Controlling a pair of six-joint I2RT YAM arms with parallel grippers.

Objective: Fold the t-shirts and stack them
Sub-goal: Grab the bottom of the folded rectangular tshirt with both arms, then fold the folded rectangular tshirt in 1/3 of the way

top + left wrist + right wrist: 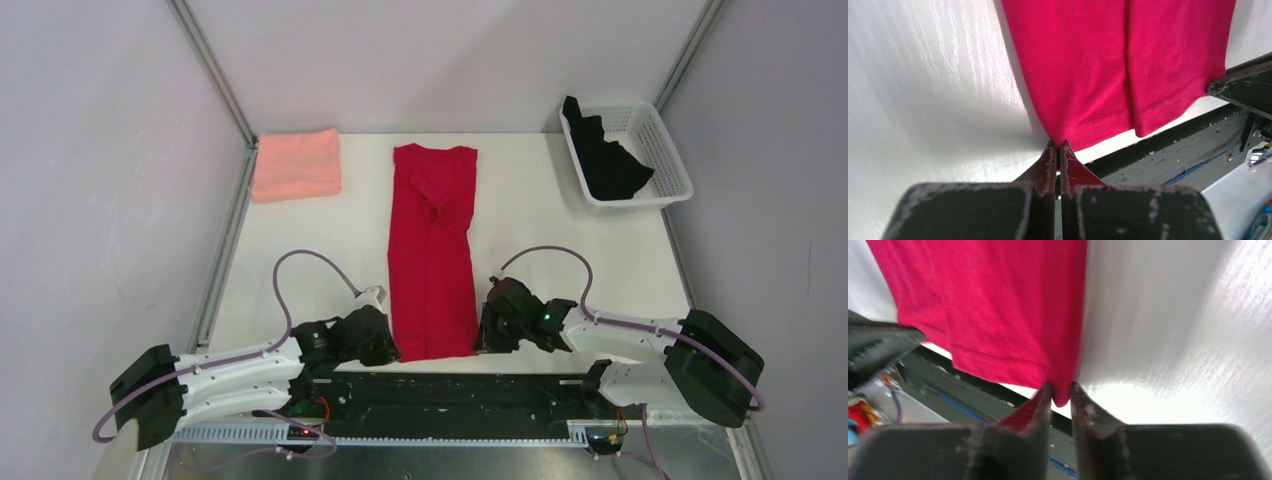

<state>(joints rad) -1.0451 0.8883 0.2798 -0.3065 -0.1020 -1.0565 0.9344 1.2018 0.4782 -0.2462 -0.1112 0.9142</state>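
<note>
Both tools are on the red t-shirt, a long strip: the left gripper pinches its near-left hem corner and the right gripper nips the near-right. Straightening the shirt looks next, which means pulling the hem a little toward the near edge together, then letting go. The pink t-shirt lies folded to its far left.

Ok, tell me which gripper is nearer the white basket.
Right. The right gripper pinches the red shirt's near right corner, on the white basket's side; the left gripper holds the opposite corner, across the shirt, farther away.
</note>
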